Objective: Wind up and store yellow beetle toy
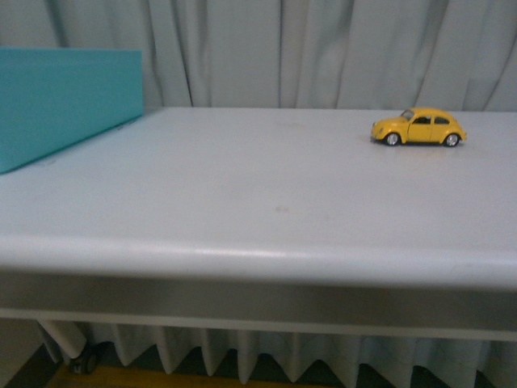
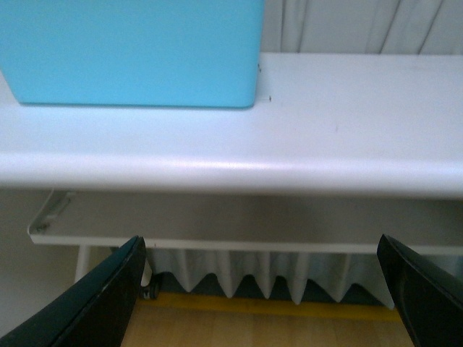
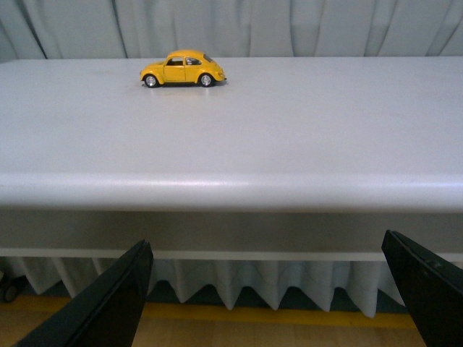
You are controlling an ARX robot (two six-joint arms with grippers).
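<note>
While on white table [image 1: 242, 186] — yellow beetle toy [image 1: 418, 127], curtains [image 1: 323, 48] behind

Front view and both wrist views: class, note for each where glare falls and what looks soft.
Front view: glare streak along the table's front edge, yellow beetle toy slightly soft. Left wrist view: same streak, turquoise box evenly lit. Right wrist view: streak again, toy crisper.

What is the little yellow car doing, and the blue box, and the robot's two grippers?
Yellow beetle toy: upright on its wheels on the table, untouched.
Blue box: standing on the table, top hidden.
Left gripper: open, empty.
Right gripper: open, empty.
</note>
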